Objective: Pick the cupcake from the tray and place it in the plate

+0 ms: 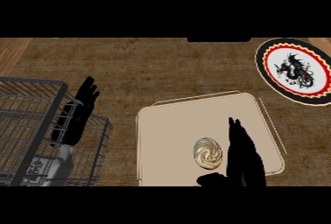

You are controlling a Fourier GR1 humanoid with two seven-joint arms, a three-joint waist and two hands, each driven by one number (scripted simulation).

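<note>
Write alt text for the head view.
A swirl-topped cupcake sits on a beige tray, the open right hand just beside it. A dragon-patterned plate lies far right; the open left hand rests over a wire basket.

cupcake (207, 153) on tray (174, 127) | plate (275, 48) behind-right | wire basket (26, 109) left — apart

A brown, fibrous-textured counter top (129, 65) carries three things. A beige, square tray (174, 127) with rounded corners lies near the lower middle, a round plate (265, 65) with a black and red scalloped rim and a black dragon figure sits at the upper right, and a grey wire basket (26, 109) stands at the left, well apart from the plate.
</note>
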